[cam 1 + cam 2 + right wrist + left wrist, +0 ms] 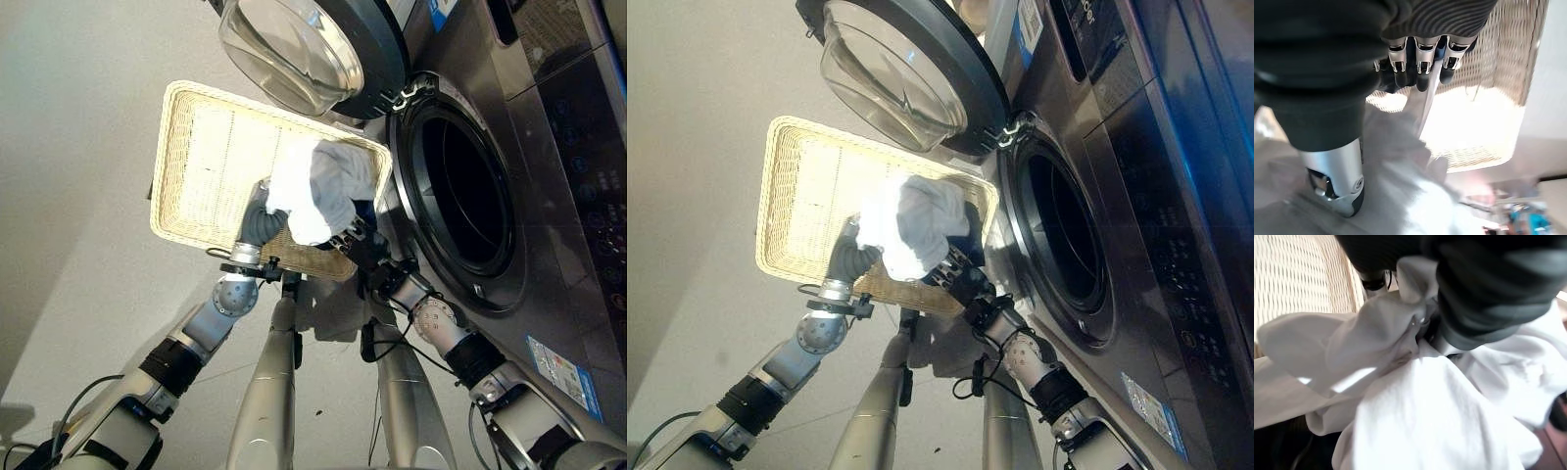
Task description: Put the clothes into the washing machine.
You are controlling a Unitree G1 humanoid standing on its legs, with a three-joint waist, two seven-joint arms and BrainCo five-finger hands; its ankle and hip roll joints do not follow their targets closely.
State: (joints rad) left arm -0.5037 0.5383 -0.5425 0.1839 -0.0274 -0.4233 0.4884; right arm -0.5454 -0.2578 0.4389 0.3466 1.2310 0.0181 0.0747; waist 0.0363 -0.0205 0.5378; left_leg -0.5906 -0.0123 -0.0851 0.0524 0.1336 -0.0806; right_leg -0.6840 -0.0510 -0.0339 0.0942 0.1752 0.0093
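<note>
Left eye view: a white garment is bunched at the 3 o'clock end of a wicker basket, lifted between both hands — the left hand at its 8 o'clock edge, the right hand at its 5 o'clock edge. In the right wrist view the right hand's fingers are curled over a fold of the cloth, the thumb pressed into it from the other side, so that hand is clamped on the garment. The left wrist view has cloth bunched against the dark cover; I cannot tell how its fingers stand. At 3 o'clock of the basket — the washing machine, its drum opening dark, its glass door swung wide at 12 o'clock.
</note>
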